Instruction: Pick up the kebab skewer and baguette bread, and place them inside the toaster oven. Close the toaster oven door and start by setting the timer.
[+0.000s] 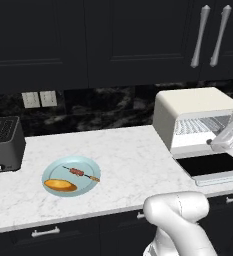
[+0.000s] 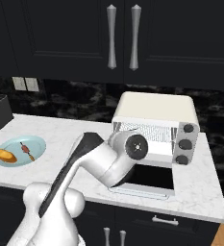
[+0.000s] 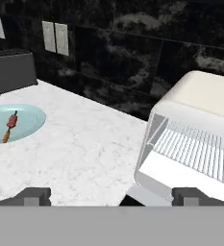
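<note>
Fingers (image 3: 34, 196) spread wide, holding nothing, high over the counter (image 3: 89, 149) just in front of the toaster oven (image 3: 200, 139). Oven door (image 1: 211, 166) folded down flat, wire rack (image 3: 195, 151) exposed. Skewer (image 1: 80, 173) and baguette (image 1: 60, 185) lie side by side on the blue plate (image 1: 85, 162), well left of the oven. Slot toaster (image 1: 4, 144) further left.

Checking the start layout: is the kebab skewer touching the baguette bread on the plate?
Apart. The left base view shows the kebab skewer lying behind the baguette bread, with a strip of bare blue plate between them.
</note>
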You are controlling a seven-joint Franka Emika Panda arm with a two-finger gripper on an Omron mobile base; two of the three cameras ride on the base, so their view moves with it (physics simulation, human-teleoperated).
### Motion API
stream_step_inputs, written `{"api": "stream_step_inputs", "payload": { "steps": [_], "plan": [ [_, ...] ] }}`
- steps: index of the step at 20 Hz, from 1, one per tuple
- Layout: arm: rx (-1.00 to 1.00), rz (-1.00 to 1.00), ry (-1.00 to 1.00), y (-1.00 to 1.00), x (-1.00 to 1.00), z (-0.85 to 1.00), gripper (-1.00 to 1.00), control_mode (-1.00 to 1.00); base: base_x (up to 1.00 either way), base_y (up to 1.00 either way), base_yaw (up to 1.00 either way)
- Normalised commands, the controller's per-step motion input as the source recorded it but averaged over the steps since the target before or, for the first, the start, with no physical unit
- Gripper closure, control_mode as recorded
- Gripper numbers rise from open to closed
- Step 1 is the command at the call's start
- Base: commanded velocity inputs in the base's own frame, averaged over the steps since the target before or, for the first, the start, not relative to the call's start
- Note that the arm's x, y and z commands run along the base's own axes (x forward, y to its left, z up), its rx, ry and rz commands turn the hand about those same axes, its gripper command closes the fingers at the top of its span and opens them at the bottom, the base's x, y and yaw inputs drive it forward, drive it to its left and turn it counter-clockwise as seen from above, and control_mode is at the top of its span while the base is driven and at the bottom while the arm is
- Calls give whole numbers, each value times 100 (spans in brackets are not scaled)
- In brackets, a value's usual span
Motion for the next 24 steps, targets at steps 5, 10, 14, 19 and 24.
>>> {"api": "stream_step_inputs", "payload": {
  "steps": [5, 10, 14, 19, 24],
  "plan": [
    [15, 11, -10, -44, 58, -12, -100, -100, 0, 0, 0],
    [31, -2, -3, 1, 78, -38, -100, -100, 0, 0, 0],
    [22, -2, -5, -8, 90, -24, -100, -100, 0, 0, 0],
    [0, -3, -12, -14, 49, -15, -100, -100, 0, 0, 0],
    [-11, -8, -6, -25, 17, -31, -100, -100, 0, 0, 0]
  ]
}}
